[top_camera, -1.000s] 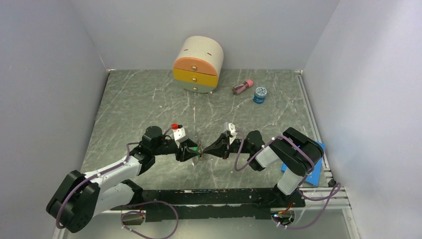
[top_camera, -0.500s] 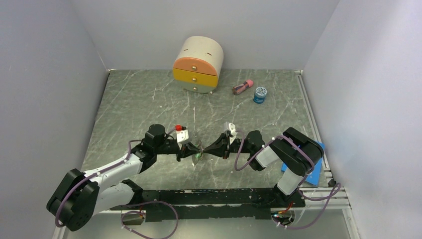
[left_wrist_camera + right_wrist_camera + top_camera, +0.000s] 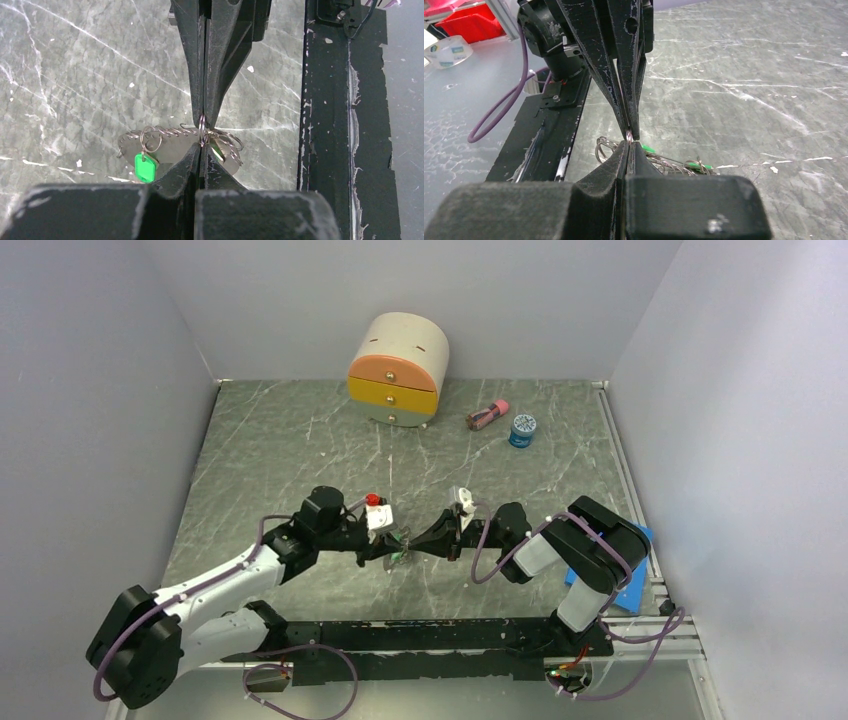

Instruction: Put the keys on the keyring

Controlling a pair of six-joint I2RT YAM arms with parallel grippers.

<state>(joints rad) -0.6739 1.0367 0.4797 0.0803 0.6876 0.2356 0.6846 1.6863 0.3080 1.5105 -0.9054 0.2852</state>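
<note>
My left gripper [image 3: 396, 544] and right gripper [image 3: 413, 542] meet tip to tip low over the table's near middle. Both are shut on one thin silvery keyring [image 3: 202, 131], pinched between their tips; it also shows in the right wrist view [image 3: 629, 136]. A fine chain [image 3: 162, 133] and more small rings hang from it. A green-headed key [image 3: 144, 167] hangs on a small ring to the left. A second green key [image 3: 216, 150] sits right behind my left fingertips. In the right wrist view, two green keys [image 3: 649, 149] [image 3: 698, 165] lie among the rings.
A round drawer box [image 3: 398, 370] with orange and yellow drawers stands at the back. A pink tube [image 3: 487, 415] and a blue jar [image 3: 522, 429] lie at the back right. The black base rail [image 3: 325, 125] runs close beside the grippers.
My left arm has moved right and turned its wrist, closing onto the right gripper's tips. The right arm has stayed still. The keys now hang under the meeting point.
</note>
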